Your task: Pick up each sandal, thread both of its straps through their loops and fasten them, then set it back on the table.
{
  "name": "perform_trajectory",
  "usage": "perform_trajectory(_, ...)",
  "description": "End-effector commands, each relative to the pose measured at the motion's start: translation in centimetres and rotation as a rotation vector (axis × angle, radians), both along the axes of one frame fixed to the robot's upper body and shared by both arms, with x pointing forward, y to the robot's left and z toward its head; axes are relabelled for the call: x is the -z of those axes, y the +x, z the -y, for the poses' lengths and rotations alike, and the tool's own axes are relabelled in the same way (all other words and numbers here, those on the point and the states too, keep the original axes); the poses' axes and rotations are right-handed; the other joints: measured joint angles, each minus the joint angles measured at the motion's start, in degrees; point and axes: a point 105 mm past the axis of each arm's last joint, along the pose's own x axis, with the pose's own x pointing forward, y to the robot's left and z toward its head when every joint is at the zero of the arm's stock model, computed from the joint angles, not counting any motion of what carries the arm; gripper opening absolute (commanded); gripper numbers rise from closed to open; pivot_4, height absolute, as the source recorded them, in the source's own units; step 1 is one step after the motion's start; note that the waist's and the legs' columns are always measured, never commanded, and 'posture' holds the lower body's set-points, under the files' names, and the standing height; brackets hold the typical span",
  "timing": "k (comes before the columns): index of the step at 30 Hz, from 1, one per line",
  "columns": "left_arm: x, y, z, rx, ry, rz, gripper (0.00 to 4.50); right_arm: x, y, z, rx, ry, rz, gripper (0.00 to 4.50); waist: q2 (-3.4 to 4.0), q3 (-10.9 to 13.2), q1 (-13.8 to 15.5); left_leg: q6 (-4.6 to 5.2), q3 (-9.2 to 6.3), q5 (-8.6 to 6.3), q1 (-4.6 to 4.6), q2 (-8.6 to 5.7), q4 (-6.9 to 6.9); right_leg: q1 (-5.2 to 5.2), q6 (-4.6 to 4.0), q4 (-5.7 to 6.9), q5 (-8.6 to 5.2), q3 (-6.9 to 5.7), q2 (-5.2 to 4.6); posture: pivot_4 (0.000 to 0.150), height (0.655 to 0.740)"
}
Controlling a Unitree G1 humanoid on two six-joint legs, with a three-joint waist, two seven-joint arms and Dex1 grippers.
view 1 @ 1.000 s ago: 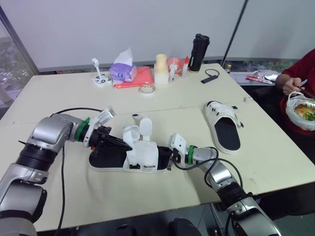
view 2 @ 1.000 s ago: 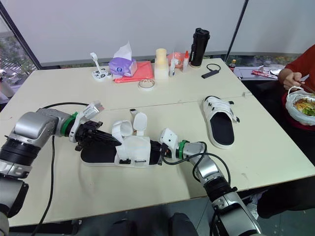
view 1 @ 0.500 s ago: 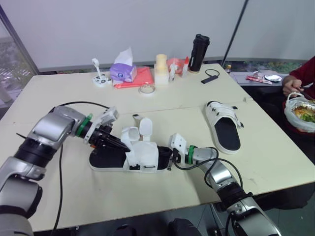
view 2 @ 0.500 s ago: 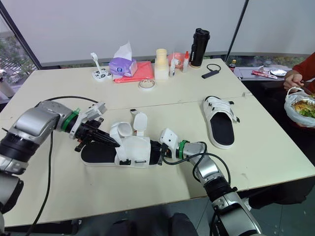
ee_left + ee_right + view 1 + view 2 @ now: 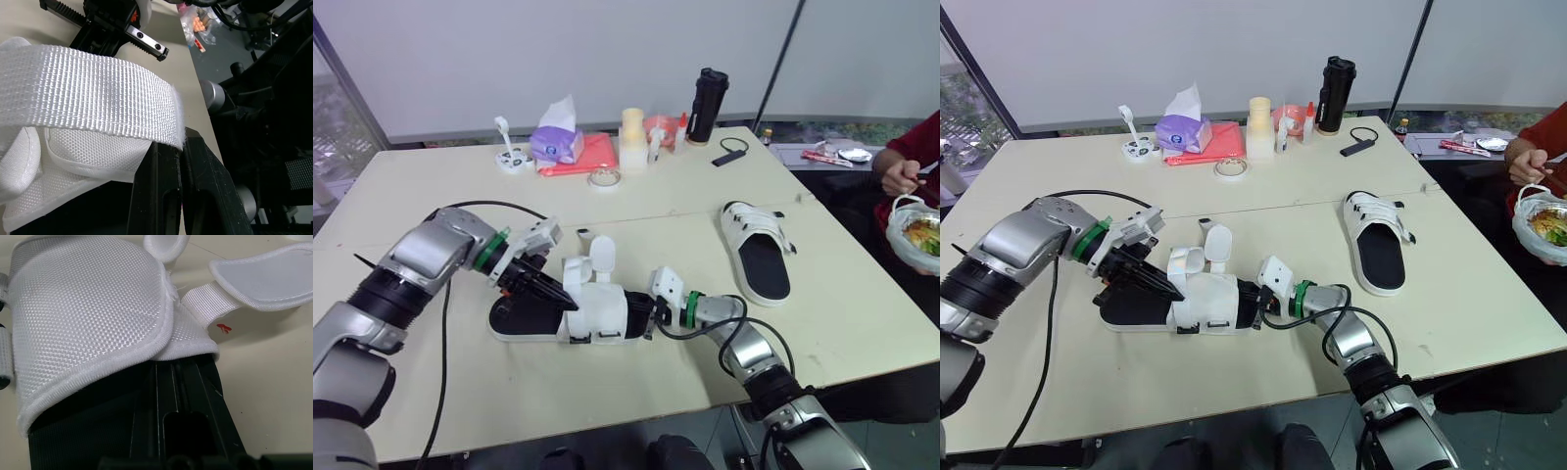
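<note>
Beige table (image 5: 636, 206), you're looking down over both arms. Near sandal (image 5: 597, 311) sits sole-down at mid-front, between the grippers. Your left gripper (image 5: 558, 299) has its fingers together, pinching a white webbing strap (image 5: 88, 98) over the open black footbed. Your right gripper (image 5: 651, 315) is clamped on the sandal's toe end, under the white upper. One strap flap (image 5: 602, 257) stands up loose. Second sandal (image 5: 759, 250) lies flat well to the right, straps across it. Tissue box (image 5: 558, 142) and black flask (image 5: 707, 93) stand along the far edge
</note>
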Motion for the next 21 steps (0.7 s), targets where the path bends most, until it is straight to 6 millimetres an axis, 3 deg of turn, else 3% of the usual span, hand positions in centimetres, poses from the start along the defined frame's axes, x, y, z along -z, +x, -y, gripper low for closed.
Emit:
perform_trajectory(1,-0.3,0.0,0.1,0.028,0.011,0.047,0.08,5.2,-1.4,0.7,0.026,-0.129,-0.16,0.0,0.0,0.0,0.0,0.0,0.0,0.0,0.0,0.0,0.0,0.0,0.0,0.0,0.0,0.0,0.0,0.15,0.7394)
perform_trajectory(5,-0.9,0.1,0.4,0.055,0.014,0.1,0.08,5.3,-1.4,0.7,0.027,-0.128,-0.163,0.0,0.0,0.0,0.0,0.0,0.0,0.0,0.0,0.0,0.0,0.0,0.0,0.01,0.0,0.0,0.01,0.15,0.7394)
perform_trajectory(12,-2.8,-1.3,1.4,0.106,-0.052,0.072,0.08,5.4,-1.5,0.6,0.029,-0.126,-0.169,0.0,-0.01,0.0,-0.1,0.0,0.0,0.0,0.0,0.01,0.0,0.0,0.0,0.02,0.0,0.02,0.02,0.15,0.7394)
perform_trajectory(21,-1.3,-2.2,0.3,0.104,0.002,0.05,0.08,5.6,-1.7,0.5,0.03,-0.125,-0.176,0.0,-0.01,0.0,-0.1,0.02,0.0,-0.01,0.04,0.06,0.0,-0.01,-0.03,0.06,-0.02,0.07,0.11,0.15,0.7394)
